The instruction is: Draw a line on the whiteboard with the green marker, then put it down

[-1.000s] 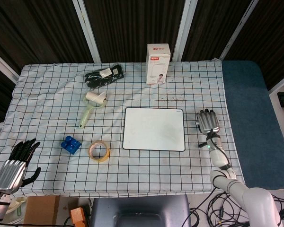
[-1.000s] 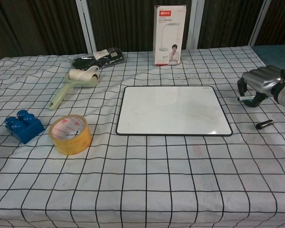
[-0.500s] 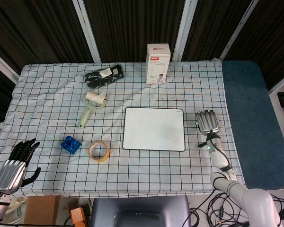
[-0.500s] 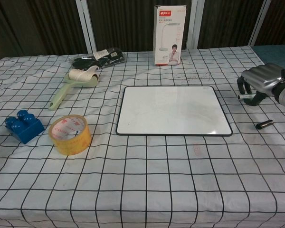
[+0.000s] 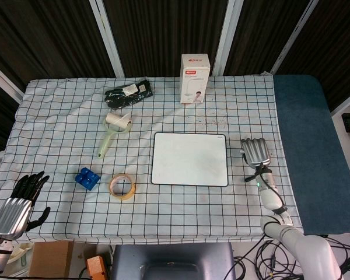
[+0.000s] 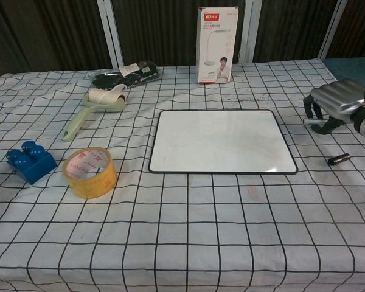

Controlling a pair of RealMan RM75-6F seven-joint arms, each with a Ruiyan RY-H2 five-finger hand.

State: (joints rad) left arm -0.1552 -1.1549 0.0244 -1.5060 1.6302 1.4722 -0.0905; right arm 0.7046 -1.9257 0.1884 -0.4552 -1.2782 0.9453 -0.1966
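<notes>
The whiteboard (image 5: 190, 158) (image 6: 222, 141) lies blank in the middle of the checked cloth. Just right of it, my right hand (image 5: 255, 150) (image 6: 336, 103) hovers low with its fingers curled down around a thin pale stick, the marker (image 6: 315, 121); its green colour does not show. A small dark cap (image 6: 339, 159) (image 5: 249, 178) lies on the cloth nearer the front edge than that hand. My left hand (image 5: 16, 204) hangs over the table's front left corner, fingers apart and holding nothing; the chest view does not show it.
Left of the board are a yellow tape roll (image 6: 90, 171), a blue block (image 6: 30, 161) and a green-handled lint roller (image 6: 96, 106). A black bundle (image 6: 126, 73) and a lamp box (image 6: 216, 44) stand at the back. A blue mat (image 5: 303, 140) covers the right.
My right hand has curled its fingers in tighter and lifted slightly, the pale stick moving with it. The left hand has stayed put.
</notes>
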